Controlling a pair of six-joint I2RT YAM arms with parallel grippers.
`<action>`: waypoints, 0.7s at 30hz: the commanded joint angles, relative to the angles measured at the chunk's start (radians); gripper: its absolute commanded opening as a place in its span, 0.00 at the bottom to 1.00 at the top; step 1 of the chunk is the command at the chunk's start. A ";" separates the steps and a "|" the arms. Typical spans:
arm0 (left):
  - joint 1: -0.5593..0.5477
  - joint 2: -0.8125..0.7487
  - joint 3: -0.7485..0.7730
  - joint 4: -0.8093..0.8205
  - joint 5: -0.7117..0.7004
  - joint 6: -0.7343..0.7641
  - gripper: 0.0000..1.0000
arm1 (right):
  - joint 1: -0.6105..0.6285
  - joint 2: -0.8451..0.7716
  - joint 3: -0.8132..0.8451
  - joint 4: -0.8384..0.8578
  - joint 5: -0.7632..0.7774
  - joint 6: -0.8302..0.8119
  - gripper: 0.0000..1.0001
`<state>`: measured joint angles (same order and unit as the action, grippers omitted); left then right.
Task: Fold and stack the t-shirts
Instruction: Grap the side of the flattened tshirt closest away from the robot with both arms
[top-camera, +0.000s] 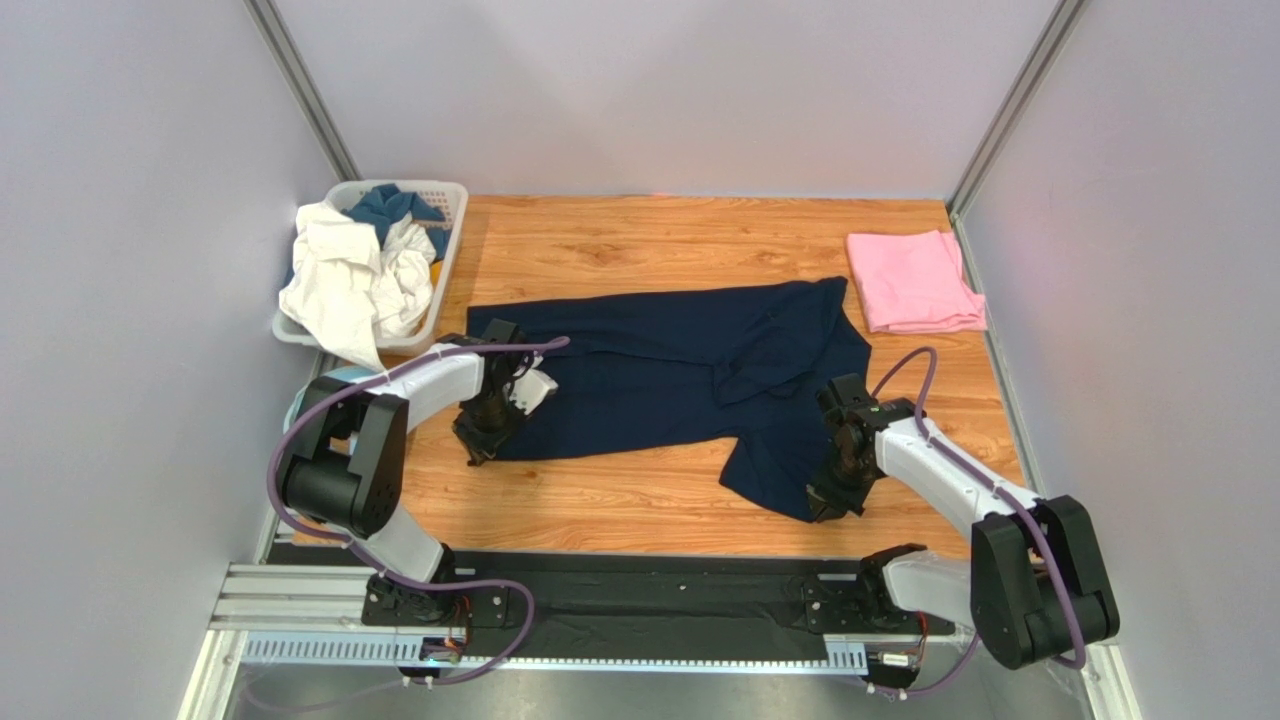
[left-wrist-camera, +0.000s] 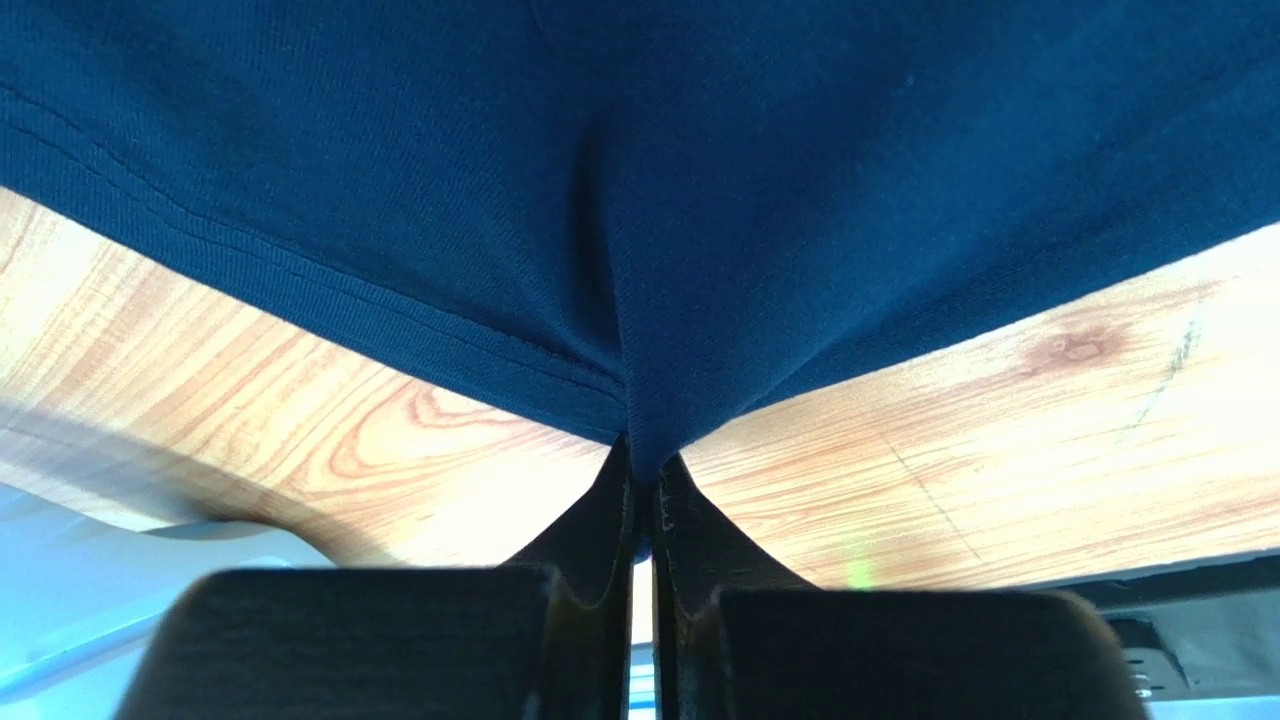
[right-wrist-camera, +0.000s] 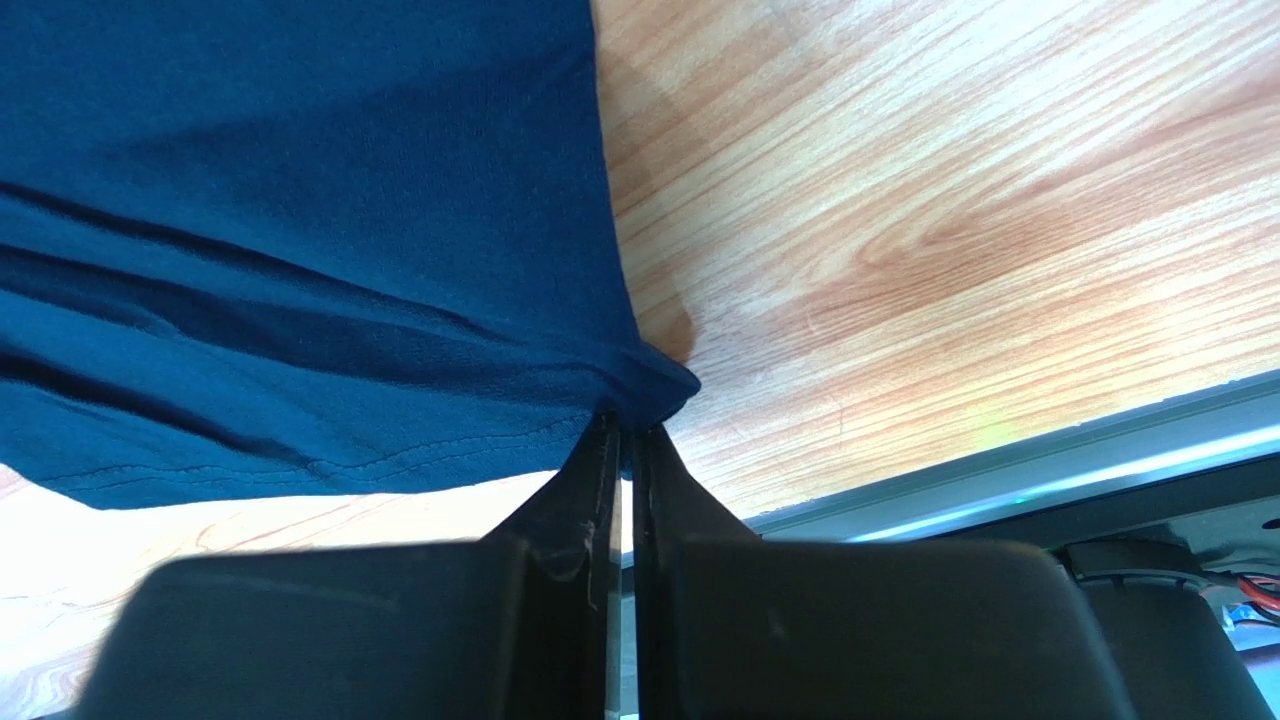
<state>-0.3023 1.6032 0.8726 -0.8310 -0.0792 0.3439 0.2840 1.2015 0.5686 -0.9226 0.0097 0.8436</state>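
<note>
Both jaws pinching navy shirt (top-camera: 661, 375) on counter (top-camera: 631, 510).
Top: navy shirt lying spread mid-counter, left jaws gripping its left edge, right jaws its near-right edge; pink shirt (top-camera: 912, 281) sitting folded at far right, well apart; basket (top-camera: 446, 198) of cloth far left. Left wrist: jaws clamping a hem fold. Right wrist: jaws clamping a hem corner.

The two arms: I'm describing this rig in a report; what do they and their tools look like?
The left arm and right arm have white shells, bulky black joints and a purple cable looping along each. The left tool and right tool are black, each with two tapered fingers.
</note>
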 joint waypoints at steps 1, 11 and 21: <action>0.000 0.017 0.006 0.035 0.001 0.006 0.00 | 0.003 -0.006 0.025 0.010 0.045 -0.001 0.00; 0.000 -0.040 0.023 0.013 -0.024 0.027 0.00 | 0.024 -0.158 0.066 -0.105 0.018 0.014 0.00; 0.000 -0.158 -0.003 -0.039 -0.022 0.079 0.00 | 0.102 -0.407 0.062 -0.300 -0.056 0.110 0.00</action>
<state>-0.3031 1.5078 0.8742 -0.8444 -0.0914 0.3710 0.3496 0.8501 0.6109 -1.1114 -0.0128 0.8906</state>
